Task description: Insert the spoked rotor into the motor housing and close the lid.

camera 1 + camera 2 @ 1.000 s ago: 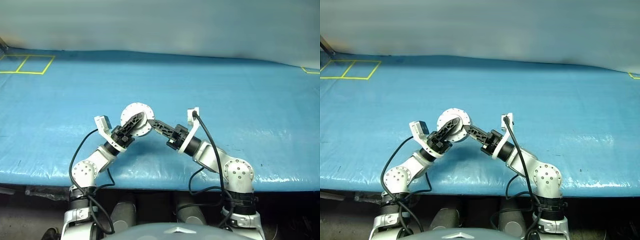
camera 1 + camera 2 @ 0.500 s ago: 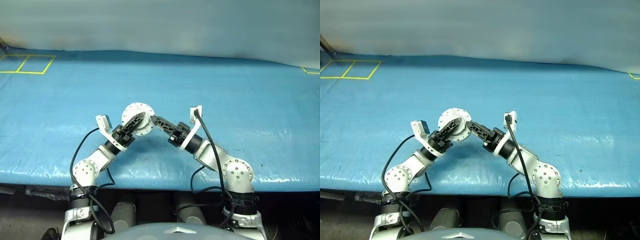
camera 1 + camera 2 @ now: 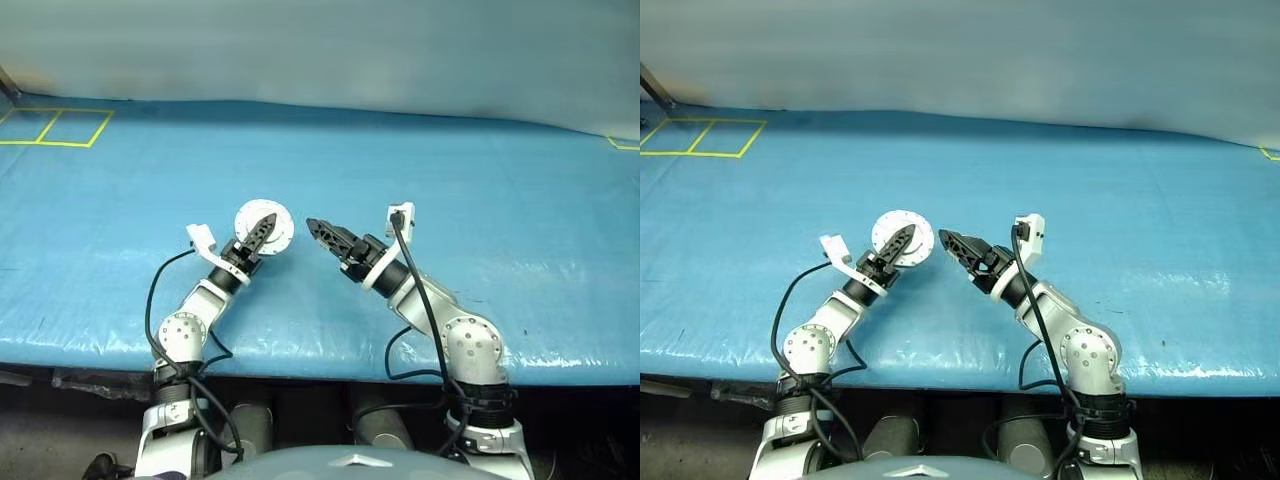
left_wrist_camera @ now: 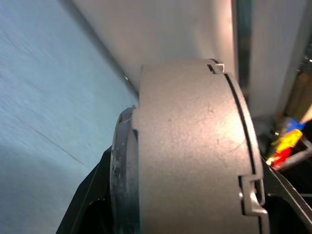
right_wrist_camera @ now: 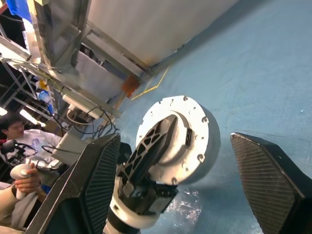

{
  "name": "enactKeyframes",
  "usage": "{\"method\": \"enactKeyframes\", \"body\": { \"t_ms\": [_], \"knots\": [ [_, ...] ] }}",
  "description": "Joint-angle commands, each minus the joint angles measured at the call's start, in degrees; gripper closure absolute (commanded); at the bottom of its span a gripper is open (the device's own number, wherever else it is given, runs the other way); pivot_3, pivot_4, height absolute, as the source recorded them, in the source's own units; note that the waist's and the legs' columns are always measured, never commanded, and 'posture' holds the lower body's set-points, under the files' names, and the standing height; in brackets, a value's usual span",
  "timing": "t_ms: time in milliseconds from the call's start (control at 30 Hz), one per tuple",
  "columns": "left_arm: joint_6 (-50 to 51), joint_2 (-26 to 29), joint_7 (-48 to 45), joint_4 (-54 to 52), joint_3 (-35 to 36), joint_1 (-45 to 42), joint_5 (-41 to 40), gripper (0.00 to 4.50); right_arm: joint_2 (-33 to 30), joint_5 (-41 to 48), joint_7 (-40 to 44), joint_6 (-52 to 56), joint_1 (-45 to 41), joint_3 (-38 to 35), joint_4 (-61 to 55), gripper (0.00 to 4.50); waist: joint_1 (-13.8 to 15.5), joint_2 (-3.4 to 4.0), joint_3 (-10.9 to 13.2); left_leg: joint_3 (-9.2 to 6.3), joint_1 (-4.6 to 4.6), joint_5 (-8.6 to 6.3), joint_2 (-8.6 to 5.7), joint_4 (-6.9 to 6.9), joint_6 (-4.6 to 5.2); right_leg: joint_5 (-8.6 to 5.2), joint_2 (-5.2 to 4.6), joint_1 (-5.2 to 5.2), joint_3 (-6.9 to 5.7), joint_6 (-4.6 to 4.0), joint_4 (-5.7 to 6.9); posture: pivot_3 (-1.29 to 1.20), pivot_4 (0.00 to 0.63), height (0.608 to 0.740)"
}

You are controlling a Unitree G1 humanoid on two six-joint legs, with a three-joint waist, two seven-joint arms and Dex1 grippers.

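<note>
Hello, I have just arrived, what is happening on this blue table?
A humanoid robot works over the blue table. Its left tool holds the motor housing, a round silver can with the lid shut, above the surface. The right tool is open and empty, beside the housing but not touching it.

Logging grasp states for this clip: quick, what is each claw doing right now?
Left claw: shut on the motor housing, lid closed.
Right claw: open, holding nothing, apart from the housing.
</note>
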Motion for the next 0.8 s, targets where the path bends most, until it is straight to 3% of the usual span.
{"method": "enactKeyframes", "body": {
  "t_ms": [33,300,633,800],
  "knots": [
    [-8.71,-1.56,6.09,0.94,2.92,-4.56,3.17,1.74,0.25,-0.21,0.59,-1.28,0.56,-0.17,-2.80,0.69,0.14,0.00,0.00,0.00,-0.01,-0.01,-0.01,0.00,0.01,0.01,0.00,0.00,0.01,0.01,-0.02,0.00,0.150,0.740],
    [-18.98,-1.08,14.54,6.50,4.87,-10.17,11.00,1.74,0.60,-1.08,-0.45,-1.86,1.63,-0.51,-3.38,0.69,0.36,-0.24,0.14,-0.02,-0.01,-0.01,-0.05,0.01,0.02,0.08,0.01,0.08,0.04,0.12,-0.08,0.00,0.150,0.740],
    [-24.74,0.05,19.61,10.95,6.36,-9.21,16.33,1.74,0.14,-1.19,-1.01,-1.68,1.26,-1.12,-3.20,0.69,0.31,-0.39,0.23,-0.02,0.02,-0.01,-0.05,0.02,0.02,0.11,0.01,0.10,0.05,0.16,-0.08,0.00,0.150,0.740],
    [-25.95,-0.08,21.68,11.22,8.19,-7.84,16.26,0.44,-0.06,-1.47,-0.85,-1.23,0.73,-0.81,-2.57,0.65,0.32,-0.40,0.24,-0.02,0.08,-0.01,-0.05,0.03,0.02,0.11,0.01,0.15,0.06,0.16,-0.07,0.00,0.150,0.740]
  ]
}}
